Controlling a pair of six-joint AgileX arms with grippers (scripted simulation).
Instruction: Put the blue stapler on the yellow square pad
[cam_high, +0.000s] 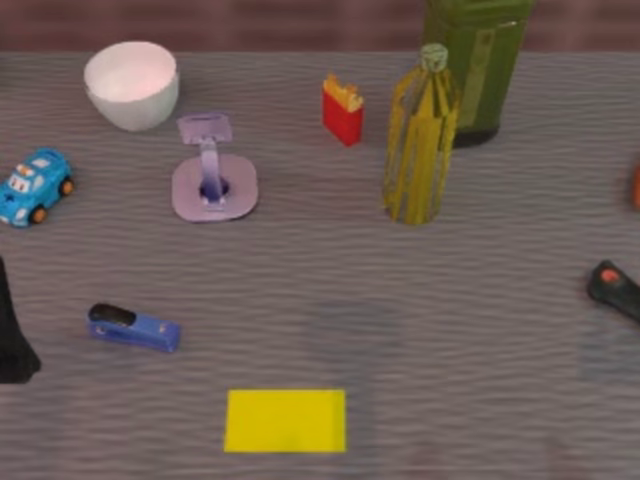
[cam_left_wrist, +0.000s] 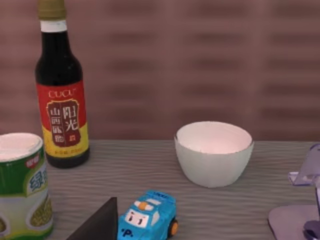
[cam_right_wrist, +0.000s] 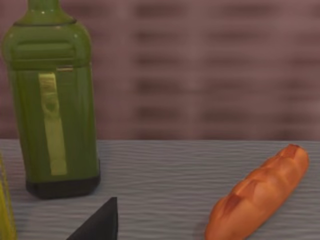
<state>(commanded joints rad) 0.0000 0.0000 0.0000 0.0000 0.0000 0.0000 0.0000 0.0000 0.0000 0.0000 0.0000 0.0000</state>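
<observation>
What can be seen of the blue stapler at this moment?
The blue stapler shows only in the top view. It is small and elongated, with a blue body and a black top part at its left end. It lies flat on the table near the left side, slanting slightly, up and left of the yellow square pad and apart from it. Nothing touches it; no gripper is on it.

Little of the robot shows. At the left edge of the top view, the left arm appears as a plain black shape, narrow above and widening to a rounded lower end. At the right edge, the dark, rounded piece with a small orange-red spot on it is an object on the table, not the right arm. Each wrist view shows only a matt black pointed wedge at the bottom, left of centre: left gripper, right gripper.
</observation>
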